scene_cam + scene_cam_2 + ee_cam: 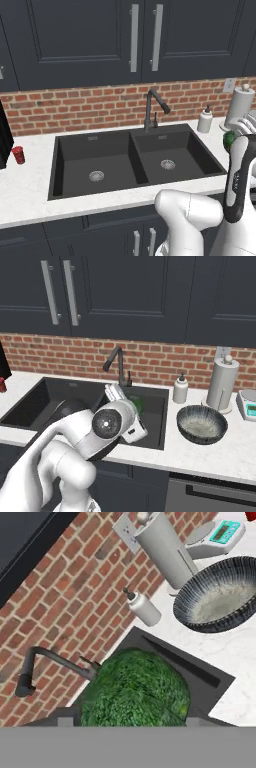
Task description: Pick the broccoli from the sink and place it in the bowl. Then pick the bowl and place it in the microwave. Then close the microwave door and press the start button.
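My gripper point(129, 719) is shut on the broccoli point(135, 687), a lumpy bright-green floret that looms large in the hand view. The broccoli point(136, 403) hangs above the right basin of the matte-black sink point(30, 401), near its right side. In the left base view the broccoli point(229, 139) peeks out behind the forearm, with the gripper point(244, 127) at the frame's right edge. The bowl point(202, 424), dark patterned outside and whitish inside, stands on the counter right of the sink, apart from the gripper. The bowl point(220, 594) sits at the upper right of the hand view.
A dark angular faucet point(152, 107) rises behind the sink point(100, 150). A white soap bottle point(180, 389), a paper towel roll point(222, 383) and a small scale point(248, 404) stand by the brick wall. A red cup point(18, 154) and a black box edge point(4, 135) are at far left.
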Tool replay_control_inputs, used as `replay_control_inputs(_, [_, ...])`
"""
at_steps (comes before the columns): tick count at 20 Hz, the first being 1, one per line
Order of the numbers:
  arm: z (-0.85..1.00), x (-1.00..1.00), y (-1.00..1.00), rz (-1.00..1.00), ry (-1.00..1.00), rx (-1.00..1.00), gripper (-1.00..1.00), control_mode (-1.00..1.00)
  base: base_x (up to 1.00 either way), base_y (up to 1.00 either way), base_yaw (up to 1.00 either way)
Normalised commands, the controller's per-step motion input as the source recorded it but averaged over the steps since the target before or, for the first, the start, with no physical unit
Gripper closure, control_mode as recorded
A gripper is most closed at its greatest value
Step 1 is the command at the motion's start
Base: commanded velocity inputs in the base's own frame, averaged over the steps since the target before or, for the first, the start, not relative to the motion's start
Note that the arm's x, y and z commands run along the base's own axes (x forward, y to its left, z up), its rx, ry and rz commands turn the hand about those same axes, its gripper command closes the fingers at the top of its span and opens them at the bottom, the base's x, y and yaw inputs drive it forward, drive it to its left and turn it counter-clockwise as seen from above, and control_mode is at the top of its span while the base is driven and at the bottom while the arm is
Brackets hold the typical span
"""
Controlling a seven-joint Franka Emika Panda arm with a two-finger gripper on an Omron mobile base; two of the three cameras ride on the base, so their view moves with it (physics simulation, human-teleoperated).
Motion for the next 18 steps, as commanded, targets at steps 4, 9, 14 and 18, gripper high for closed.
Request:
replay_control_inputs(4, [0.46,-0.36,-0.46,-0.04,0.36,-0.04,1.00,-1.00,0.00,0.00,0.00])
replay_control_inputs(9, [0.59,-0.17,-0.41,-0.02,0.67,0.00,1.00,-1.00,0.00,0.00,0.00])
replay_control_inputs(14, [-0.14,-0.08,-0.33,0.00,0.20,0.00,1.00,-1.00,0.00,0.00,0.00])
replay_control_inputs(18, [-0.60,0.02,-0.49,0.00,0.00,-0.03,1.00,-1.00,0.00,0.00,0.00])
